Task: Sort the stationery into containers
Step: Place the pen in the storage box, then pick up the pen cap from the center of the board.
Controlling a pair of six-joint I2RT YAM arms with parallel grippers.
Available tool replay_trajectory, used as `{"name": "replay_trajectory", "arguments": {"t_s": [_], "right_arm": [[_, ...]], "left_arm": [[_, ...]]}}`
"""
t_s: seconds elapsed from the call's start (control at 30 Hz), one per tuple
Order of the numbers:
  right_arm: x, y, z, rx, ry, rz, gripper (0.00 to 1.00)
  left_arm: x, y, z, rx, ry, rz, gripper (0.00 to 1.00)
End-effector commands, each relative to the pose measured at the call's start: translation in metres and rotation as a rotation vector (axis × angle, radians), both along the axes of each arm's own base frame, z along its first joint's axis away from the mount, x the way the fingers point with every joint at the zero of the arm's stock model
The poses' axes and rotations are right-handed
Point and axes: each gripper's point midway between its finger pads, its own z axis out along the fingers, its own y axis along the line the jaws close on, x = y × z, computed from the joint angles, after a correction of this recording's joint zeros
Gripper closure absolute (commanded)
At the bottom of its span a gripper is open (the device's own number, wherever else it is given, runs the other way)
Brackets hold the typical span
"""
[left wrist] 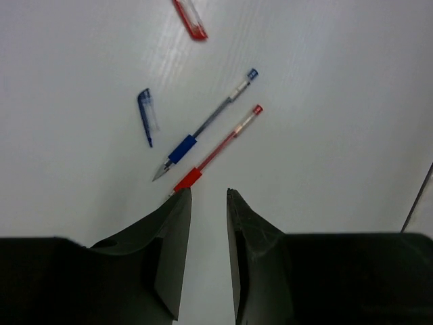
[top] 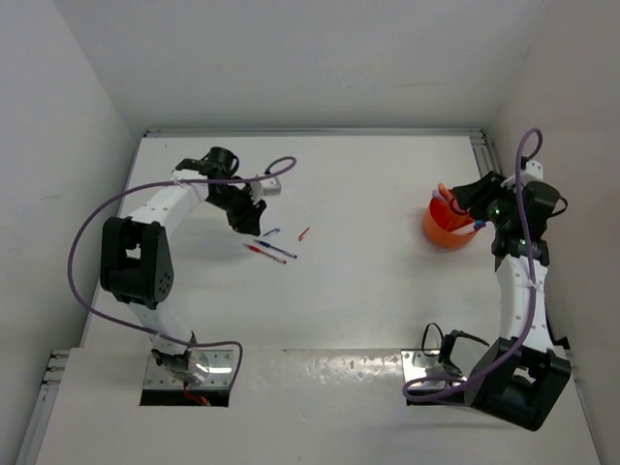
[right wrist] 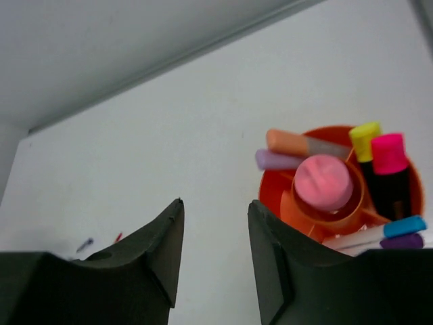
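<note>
Orange bowl (right wrist: 269,193), blue pen (left wrist: 203,126), red pen (left wrist: 218,149)

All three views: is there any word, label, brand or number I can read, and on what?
No text is readable in any view.
On the blue pen and red pen, any barrel print is too small to read.
On the pink cap in the orange bowl, surface marks are blurred, unreadable.

White tabletop (top: 368,291), matte. 3 plain white walls enclose it: left wall (top: 48,145), back wall (top: 310,58), right wall (top: 581,97). Metal rail (top: 310,132) along far edge; second rail (top: 480,153) down right edge from far-right corner. Scuffed shiny plate (top: 320,365) along near edge. Slotted frame (top: 48,383) at near-left corner. Light even, shadows soft.
</note>
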Motion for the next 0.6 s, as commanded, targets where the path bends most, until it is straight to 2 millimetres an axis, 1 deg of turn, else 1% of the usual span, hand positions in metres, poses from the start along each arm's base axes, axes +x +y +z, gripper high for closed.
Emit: {"name": "replay_trajectory", "arguments": {"t_s": [0.0,0.03,0.07,0.1,0.17,0.23,0.27,0.3,0.33,0.37,0.4,0.43,0.47,0.5,0.53,0.57], "right_arm": [[-0.022,0.035,-0.012,0.052,0.092,0.187,0.59],[-0.024,0.038,-0.015,0.056,0.105,0.201,0.59],[-0.024,0.04,-0.017,0.056,0.11,0.215,0.59],[-0.025,0.042,-0.018,0.061,0.118,0.223,0.59],[-0.027,0.046,-0.018,0.063,0.129,0.248,0.59],[-0.027,0.047,-0.02,0.068,0.144,0.253,0.6],[-0.027,0.048,-0.02,0.069,0.147,0.26,0.6],[-0.027,0.049,-0.021,0.07,0.152,0.26,0.6],[-0.027,0.05,-0.021,0.069,0.153,0.263,0.6],[-0.027,0.051,-0.022,0.069,0.154,0.265,0.6],[-0.027,0.051,-0.022,0.069,0.156,0.265,0.6],[-0.027,0.051,-0.023,0.071,0.158,0.265,0.59],[-0.027,0.051,-0.024,0.068,0.161,0.265,0.59],[-0.027,0.05,-0.024,0.067,0.166,0.26,0.59],[-0.027,0.049,-0.025,0.064,0.169,0.257,0.59],[-0.026,0.049,-0.024,0.061,0.168,0.256,0.59]], "left_arm": [[-0.025,-0.003,-0.01,0.105,-0.094,-0.262,0.66],[-0.022,-0.008,-0.011,0.133,-0.143,-0.287,0.65],[-0.026,-0.008,-0.019,0.149,-0.143,-0.31,0.64],[-0.027,-0.016,-0.022,0.16,-0.18,-0.364,0.63],[-0.023,-0.019,-0.027,0.194,-0.204,-0.38,0.61],[-0.014,-0.032,-0.027,0.189,-0.224,-0.361,0.57],[-0.01,-0.038,-0.026,0.18,-0.223,-0.336,0.56],[0.001,-0.055,-0.015,0.156,-0.231,-0.272,0.55],[0.005,-0.063,-0.017,0.144,-0.214,-0.246,0.51],[0.006,-0.074,-0.014,0.114,-0.166,-0.167,0.48],[0.016,-0.088,-0.009,0.095,-0.198,-0.124,0.46],[0.021,-0.095,-0.011,0.094,-0.198,-0.072,0.44],[0.021,-0.102,-0.011,0.083,-0.159,0.016,0.44],[0.027,-0.111,-0.015,0.104,-0.182,0.054,0.44],[0.029,-0.114,-0.019,0.12,-0.18,0.092,0.44],[0.027,-0.12,-0.023,0.13,-0.163,0.133,0.44]]}}
